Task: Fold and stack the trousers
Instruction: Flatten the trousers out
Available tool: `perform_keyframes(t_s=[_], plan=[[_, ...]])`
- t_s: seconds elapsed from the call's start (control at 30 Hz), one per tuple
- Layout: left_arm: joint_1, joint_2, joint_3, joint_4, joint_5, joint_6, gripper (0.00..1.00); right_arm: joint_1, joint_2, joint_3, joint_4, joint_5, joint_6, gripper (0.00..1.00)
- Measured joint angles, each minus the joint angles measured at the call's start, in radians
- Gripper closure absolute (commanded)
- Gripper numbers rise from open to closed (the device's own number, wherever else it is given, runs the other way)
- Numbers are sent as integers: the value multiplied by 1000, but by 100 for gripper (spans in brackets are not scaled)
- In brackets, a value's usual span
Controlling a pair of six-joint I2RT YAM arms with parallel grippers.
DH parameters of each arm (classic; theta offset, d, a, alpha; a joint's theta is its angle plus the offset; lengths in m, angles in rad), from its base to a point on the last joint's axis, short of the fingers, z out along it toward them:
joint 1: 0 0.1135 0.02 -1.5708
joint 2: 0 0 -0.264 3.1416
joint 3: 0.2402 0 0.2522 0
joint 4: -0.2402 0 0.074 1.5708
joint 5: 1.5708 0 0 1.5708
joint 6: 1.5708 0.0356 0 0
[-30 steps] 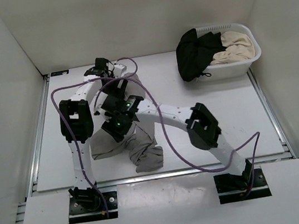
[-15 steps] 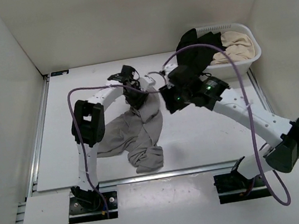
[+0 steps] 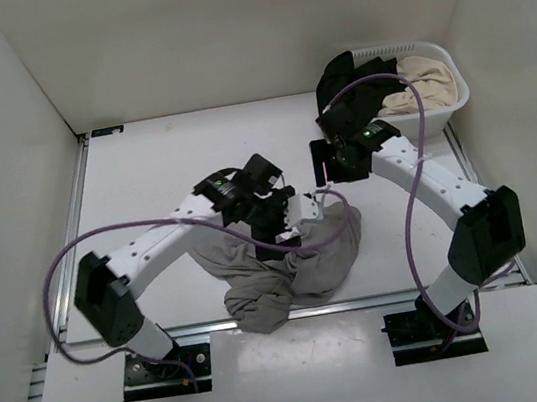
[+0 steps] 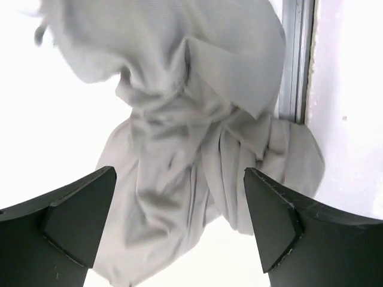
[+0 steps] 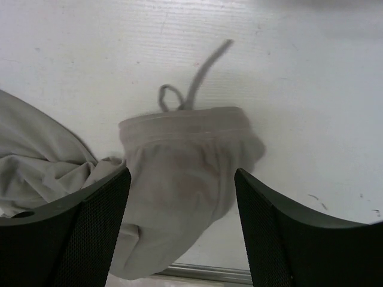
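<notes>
**Grey trousers heaped near the front edge, both grippers empty**

The plain mid-grey soft fabric trousers (image 3: 299, 267) lie crumpled at 6 o'clock on the white table (image 3: 144, 179), one fold spilling over its near rail. The left gripper (image 4: 178, 185) hangs over the heap's 11 o'clock side, fingers spread wide, holding nothing. The right gripper (image 5: 179, 179) hovers at the heap's 1 o'clock, above the waistband and its loose grey drawstring (image 5: 197, 84), fingers also apart and empty. At the table's 1 o'clock corner, a white plastic laundry basket (image 3: 457, 97) holds a black garment (image 3: 344, 99) and a beige cream garment (image 3: 425, 82).
</notes>
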Motion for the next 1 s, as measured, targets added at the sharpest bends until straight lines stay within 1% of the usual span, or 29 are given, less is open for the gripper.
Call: perform_keyframes(t_s=[0.1,0.17,0.23,0.3,0.33,0.37,0.47,0.53,0.6,0.63,0.67,0.7,0.73,0.77,0.8,0.9,1.0], plan=[[10,-155,-106,16,-66,-27,0,1,39,-23,23,-28,29,25],[32,-231,-225,35,-114,-43,0,5,36,-62,42,-60,55,23],[84,-268,-360,49,-182,-59,0,11,32,-121,74,-94,87,22],[179,-257,-488,98,-246,-70,0,26,39,-173,88,-111,120,22],[207,-248,-519,110,-267,-75,0,33,45,-183,89,-115,131,22],[261,-229,-552,133,-294,-78,0,39,62,-187,92,-116,147,22],[354,-168,-569,208,-337,-92,0,52,146,-166,116,-108,174,22],[387,-117,-568,278,-349,-110,0,51,233,-126,134,-98,182,24],[396,-60,-568,329,-349,-125,0,51,319,-77,138,-91,188,31],[397,-45,-555,325,-348,-129,0,51,358,-58,140,-91,190,42],[398,-42,-553,336,-345,-134,23,51,389,-44,141,-90,190,50],[398,-41,-552,340,-342,-145,42,51,408,-35,136,-88,194,59],[402,-35,-552,345,-330,-153,60,50,417,-20,123,-88,197,83],[405,-29,-549,348,-323,-155,86,50,418,-13,123,-87,195,95],[409,-22,-543,352,-314,-160,86,50,418,-6,121,-86,200,100],[462,15,-502,361,-312,-156,86,50,415,14,111,-69,209,100],[575,87,-410,358,-325,-155,86,50,365,18,108,-44,208,100]])
